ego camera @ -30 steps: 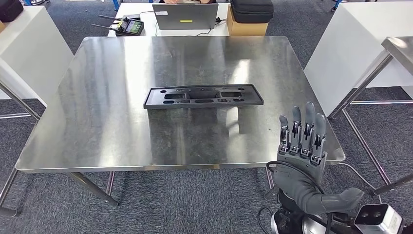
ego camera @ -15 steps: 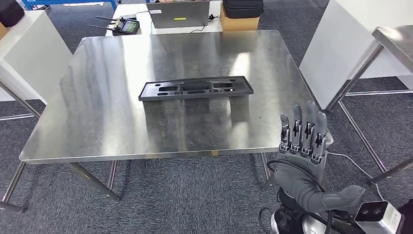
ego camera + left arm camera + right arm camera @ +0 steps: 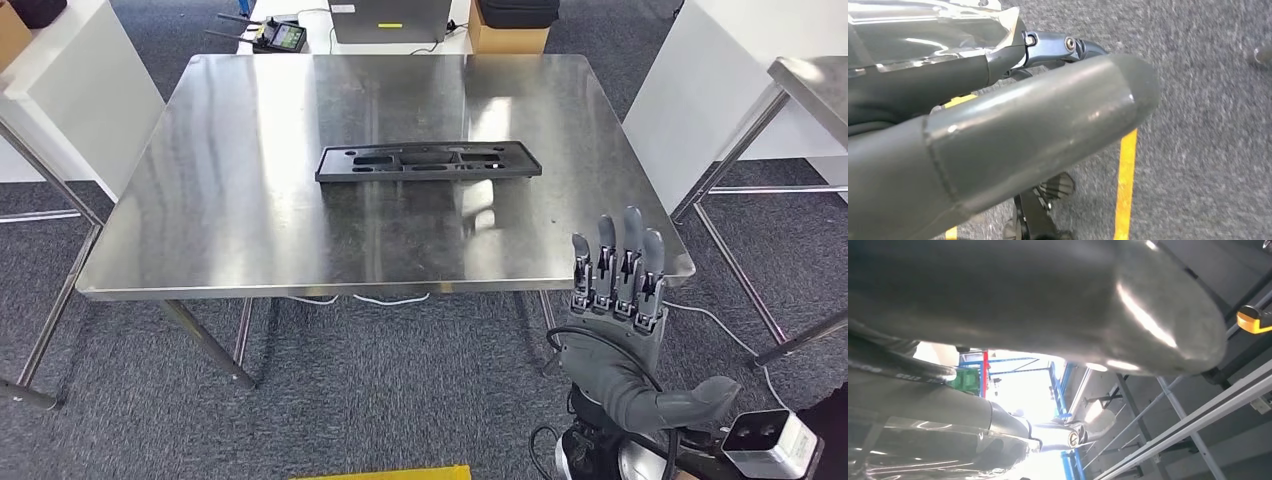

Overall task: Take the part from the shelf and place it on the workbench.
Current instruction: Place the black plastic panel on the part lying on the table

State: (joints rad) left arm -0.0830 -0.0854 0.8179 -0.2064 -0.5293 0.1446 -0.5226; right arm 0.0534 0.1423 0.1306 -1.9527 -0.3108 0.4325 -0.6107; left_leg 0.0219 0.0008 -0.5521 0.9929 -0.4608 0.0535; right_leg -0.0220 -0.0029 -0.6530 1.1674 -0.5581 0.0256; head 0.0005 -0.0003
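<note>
Grey fingers (image 3: 620,258) of the right hand (image 3: 618,330) stand straight and side by side at the lower right of the head view, the thumb splayed outward toward the right edge; the hand holds nothing. In the left wrist view the left hand (image 3: 998,145) shows as a thick grey thumb over grey carpet with a yellow floor line (image 3: 1126,185); whether its fingers are apart or together cannot be told.

The flat black moulded plastic part (image 3: 428,161), with several recessed cut-outs, lies at the centre of the brushed stainless-steel workbench (image 3: 240,200), well apart from the right hand.

Beyond the workbench, at the top of the head view, a white table (image 3: 318,30) carries a grey laptop (image 3: 388,20), a black handheld controller (image 3: 280,37) and a brown cardboard box (image 3: 507,38).
</note>
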